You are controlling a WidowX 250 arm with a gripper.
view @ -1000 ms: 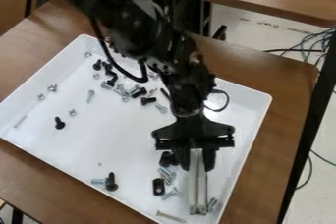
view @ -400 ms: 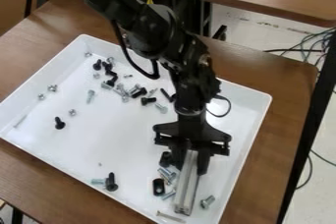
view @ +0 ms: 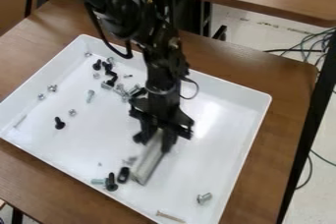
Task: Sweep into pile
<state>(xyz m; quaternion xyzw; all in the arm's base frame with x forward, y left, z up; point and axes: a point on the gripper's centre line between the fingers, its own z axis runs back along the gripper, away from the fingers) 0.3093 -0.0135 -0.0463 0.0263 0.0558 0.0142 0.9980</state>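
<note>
Black gripper (view: 155, 142) hangs over the lower middle of the white tray (view: 256, 120), gripping a metal bar (view: 150, 159), one finger on each side. Bar slants down toward the view's lower left, its low end just beside a black oval piece (view: 123, 174). Blurred small hardware (view: 130, 160) sits next to the bar's left side. Just left of the oval piece, a black bolt (view: 111, 183), with a silver bolt (view: 98, 181) just left of it.

Main pile of mixed screws (view: 112, 81) lies loosely spread in the tray's upper part, partly behind the arm. A silver screw (view: 91, 95) is near it, lower left. Left part of tray: two nuts (view: 52, 88) near each other, another nut (view: 72, 112) near a black screw (view: 60, 123), and a thin screw (view: 20, 121) near the edge. Lower right: a thick bolt (view: 204, 198), well apart from the bar; below it, a long screw (view: 171, 216) near the tray wall. Tray is on a brown table (view: 289, 115); cables (view: 318, 46) on the floor behind.
</note>
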